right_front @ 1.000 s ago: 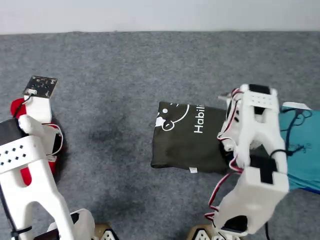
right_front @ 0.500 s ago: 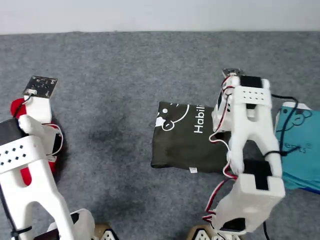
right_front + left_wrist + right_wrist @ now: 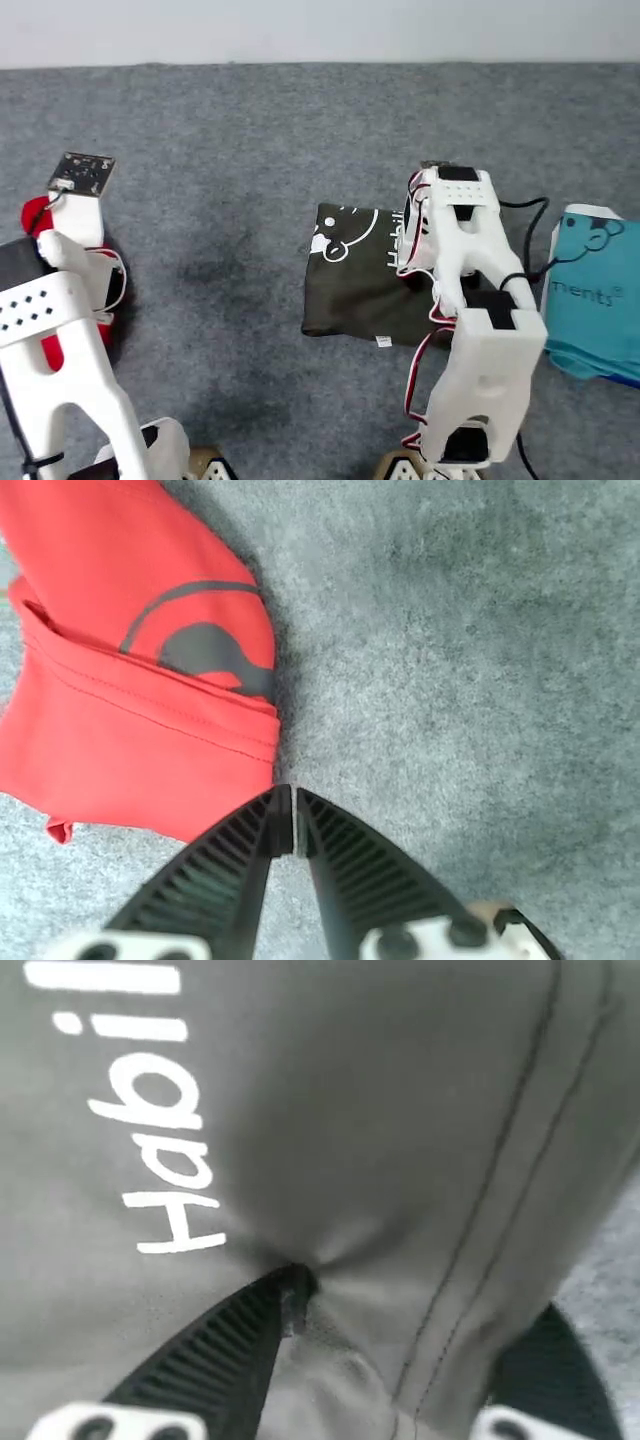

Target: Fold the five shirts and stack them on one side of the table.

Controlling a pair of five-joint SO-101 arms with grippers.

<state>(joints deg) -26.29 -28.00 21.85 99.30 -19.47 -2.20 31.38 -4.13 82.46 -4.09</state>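
Right gripper (image 3: pixel 298 1286): closing on a puckered pinch of the black shirt (image 3: pixel 350 290), beside a stitched hem. You should carry that edge low and level, then lay it square; slipping cloth looks the likeliest fault. Teal shirt (image 3: pixel 600 310): just beside, on the tabletop (image 3: pixel 250 150). Left gripper (image 3: pixel 295 825): tips together, empty, beside the red shirt (image 3: pixel 130 680), well apart from your fold.
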